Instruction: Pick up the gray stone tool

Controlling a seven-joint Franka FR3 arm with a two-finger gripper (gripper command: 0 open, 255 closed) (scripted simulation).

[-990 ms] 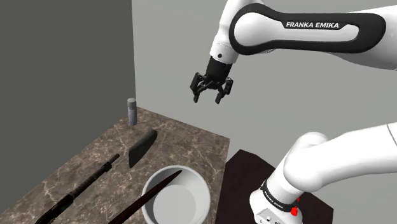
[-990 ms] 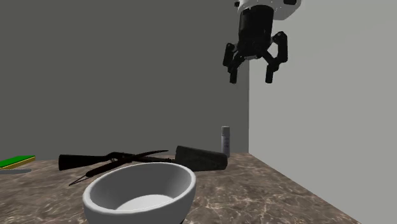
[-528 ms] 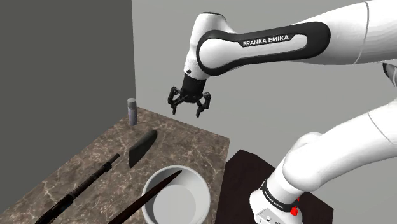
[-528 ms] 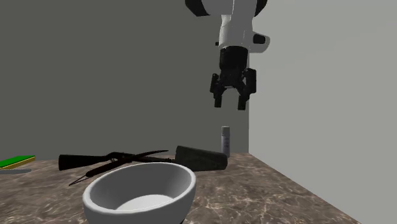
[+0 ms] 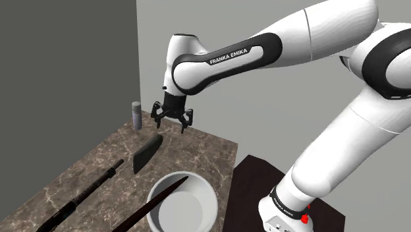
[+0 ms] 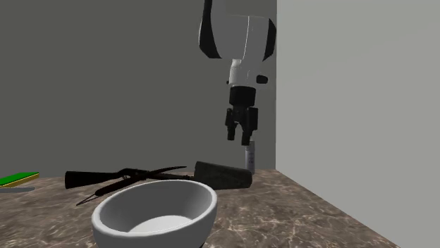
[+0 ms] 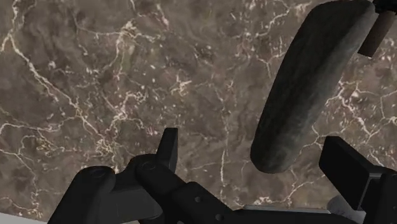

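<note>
The gray stone tool is a dark, elongated, rough-surfaced piece lying flat on the brown marble countertop. It lies beyond the bowl in the second exterior view. My gripper hangs open a short way above the counter, just past the stone's far end, and holds nothing. In the second exterior view the gripper points down above the stone. In the wrist view the stone tool lies off toward one finger of the open gripper, its near end showing between the fingers.
A white bowl stands at the counter's near end with a dark stick resting across it. A long black tool lies along the counter. A small grey cylinder stands by the wall corner. A green object lies far off.
The arm has swung toward the shoulder view's left and come down. The gripper has dropped from high in the air to just above the counter by the stone tool, still open.
</note>
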